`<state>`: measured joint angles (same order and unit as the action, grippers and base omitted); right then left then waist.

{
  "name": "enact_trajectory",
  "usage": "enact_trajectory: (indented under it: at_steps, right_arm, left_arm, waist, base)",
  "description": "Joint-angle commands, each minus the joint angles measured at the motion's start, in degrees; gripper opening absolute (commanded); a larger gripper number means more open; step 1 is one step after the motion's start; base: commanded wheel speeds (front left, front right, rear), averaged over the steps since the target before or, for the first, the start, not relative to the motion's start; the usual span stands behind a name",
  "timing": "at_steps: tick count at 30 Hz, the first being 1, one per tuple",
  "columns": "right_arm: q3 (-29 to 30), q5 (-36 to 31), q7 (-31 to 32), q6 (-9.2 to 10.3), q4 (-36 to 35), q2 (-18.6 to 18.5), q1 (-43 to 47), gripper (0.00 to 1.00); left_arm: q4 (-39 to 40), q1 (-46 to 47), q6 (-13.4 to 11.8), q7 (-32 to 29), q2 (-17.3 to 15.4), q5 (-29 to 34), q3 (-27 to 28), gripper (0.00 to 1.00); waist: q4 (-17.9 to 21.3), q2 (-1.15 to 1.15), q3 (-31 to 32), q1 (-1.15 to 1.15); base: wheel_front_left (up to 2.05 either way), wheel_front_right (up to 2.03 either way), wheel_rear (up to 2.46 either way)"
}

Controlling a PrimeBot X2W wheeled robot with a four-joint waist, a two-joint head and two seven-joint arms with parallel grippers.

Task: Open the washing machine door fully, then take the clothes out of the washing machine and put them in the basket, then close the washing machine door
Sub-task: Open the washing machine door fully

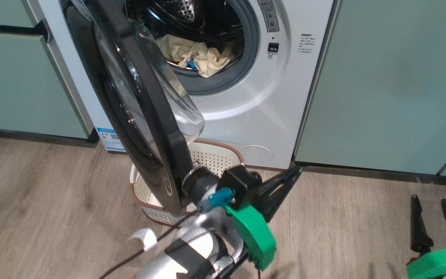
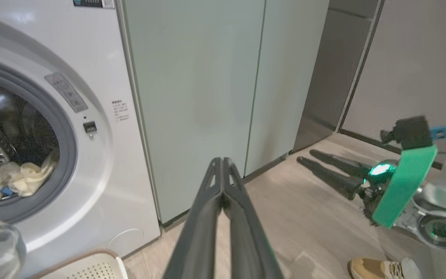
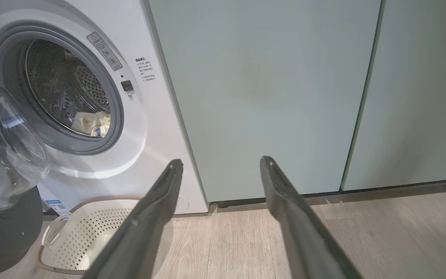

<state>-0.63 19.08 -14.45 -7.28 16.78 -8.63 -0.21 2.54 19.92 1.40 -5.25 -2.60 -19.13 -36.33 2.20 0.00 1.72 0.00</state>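
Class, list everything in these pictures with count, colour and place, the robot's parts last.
washing machine: one, white, between cabinets.
washing machine door: one, black rim, clear glass, swung open.
clothes: one heap, pale yellow, inside the drum.
floor: one, pale wood, throughout.
basket: one, cream, on the floor below the door.
cabinets: several, pale green, both sides of the machine.
shoe: one, tan, on the floor.
left gripper: one, dark, shut, by the door's lower edge.
right gripper: one, dark, open, above the floor.
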Motion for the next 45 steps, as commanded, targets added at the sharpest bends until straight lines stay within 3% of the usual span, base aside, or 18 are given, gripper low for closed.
enact_trajectory:
  at_steps: [1,13,19,45]
  right_arm:
    - [-1.3,-0.4,-0.5,-0.21,-1.9,-0.7,-1.7,1.00]
    - [-1.5,-0.2,-0.5,-0.21,-1.9,-0.8,-1.6,1.00]
    - [-1.3,-0.2,-0.5,-0.21,-2.0,-1.0,-1.6,1.00]
    - [-0.6,-0.2,-0.5,-0.21,-2.1,-0.5,-1.3,1.00]
  left_arm:
    - [0.1,1.6,-0.5,1.4,-0.3,0.5,1.2,0.00]
    - [-17.6,0.8,-3.3,13.3,-0.3,0.1,0.6,0.00]
    - [-22.4,2.0,-5.3,17.8,-0.3,-1.7,1.6,0.00]
    - [-19.7,3.6,-8.9,20.2,-1.7,-4.5,9.6,0.00]
  waist:
    - [0.0,0.00,0.0,0.00]
    - [0.6,0.00,-0.3,0.00]
    - [0.6,0.00,-0.5,0.00]
    - [-3.0,0.00,-1.9,0.00]
  base:
    - [0.00,0.00,0.00]
    - [0.00,0.00,0.00]
    - [0.00,0.00,0.00]
    - [0.00,0.00,0.00]
